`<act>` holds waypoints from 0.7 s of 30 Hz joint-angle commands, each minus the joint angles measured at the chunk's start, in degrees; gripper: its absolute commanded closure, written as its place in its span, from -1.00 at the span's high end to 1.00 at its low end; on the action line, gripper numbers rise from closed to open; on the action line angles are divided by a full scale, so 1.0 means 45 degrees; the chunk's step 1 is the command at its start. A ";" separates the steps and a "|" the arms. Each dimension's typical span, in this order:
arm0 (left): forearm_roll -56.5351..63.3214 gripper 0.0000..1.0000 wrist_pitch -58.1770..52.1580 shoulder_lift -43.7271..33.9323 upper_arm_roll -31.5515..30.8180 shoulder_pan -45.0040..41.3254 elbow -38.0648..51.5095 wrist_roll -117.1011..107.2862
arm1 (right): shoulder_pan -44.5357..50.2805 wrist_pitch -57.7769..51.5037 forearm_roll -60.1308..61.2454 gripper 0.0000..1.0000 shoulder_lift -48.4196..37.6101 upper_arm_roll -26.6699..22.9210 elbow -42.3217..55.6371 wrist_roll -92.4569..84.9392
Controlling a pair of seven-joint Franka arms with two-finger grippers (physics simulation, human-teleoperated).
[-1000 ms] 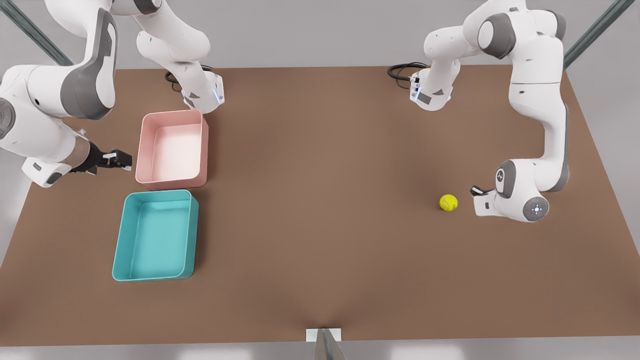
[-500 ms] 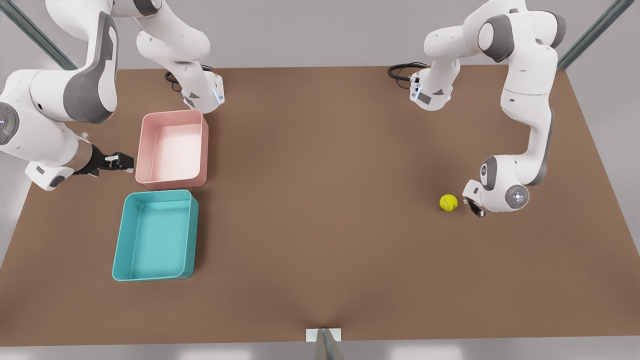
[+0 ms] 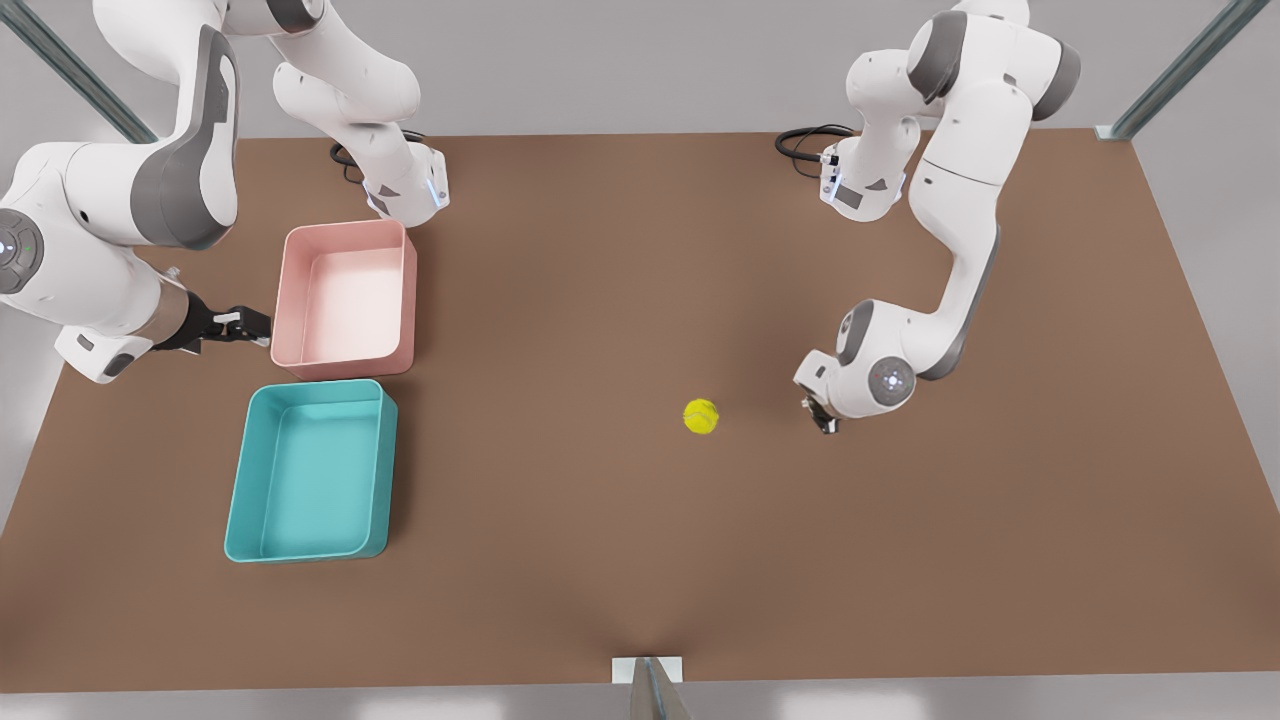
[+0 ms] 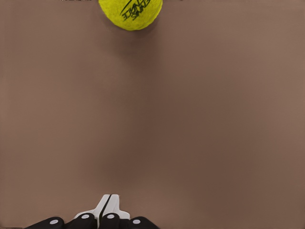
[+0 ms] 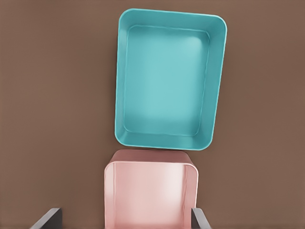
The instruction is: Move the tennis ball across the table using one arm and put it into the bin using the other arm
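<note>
The tennis ball (image 3: 701,416) lies free on the brown table (image 3: 600,250), a little to the front view's right of its middle. My left gripper (image 3: 822,418) hangs low over the table a short way to the front view's right of the ball, not touching it. The left wrist view shows the ball (image 4: 131,12) ahead of the shut fingertips (image 4: 106,210). The teal bin (image 3: 240,470) sits empty at the front view's left. My right gripper (image 3: 245,327) waits open beside the pink bin, its fingers (image 5: 50,217) wide apart, with the teal bin (image 5: 121,86) beyond.
An empty pink bin (image 3: 283,300) stands just behind the teal one, its rim (image 5: 108,191) under my right gripper's view. Both arm bases and their cables sit at the table's far edge. Bare tabletop lies between the ball and the bins.
The ball has rolled well toward the front view's left. My left arm swept the same way behind it and now trails it. The right arm barely moved.
</note>
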 commanded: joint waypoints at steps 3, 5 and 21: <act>-0.0825 1.00 -0.4730 -0.2351 0.3925 -0.0762 0.1631 -1.4151 | 0.0002 -0.0051 0.0007 1.00 -0.0014 -0.0001 0.0006 0.0001; -0.0172 1.00 -0.9849 -0.3662 0.5471 -0.1837 0.4870 -1.5583 | 0.0002 -0.0051 0.0007 1.00 0.0006 -0.0001 0.0006 0.0040; 0.2157 1.00 -1.4382 -0.3154 0.4670 -0.1154 0.7277 -1.4627 | 0.2756 0.2878 0.0007 1.00 0.3306 0.0038 0.0064 0.2716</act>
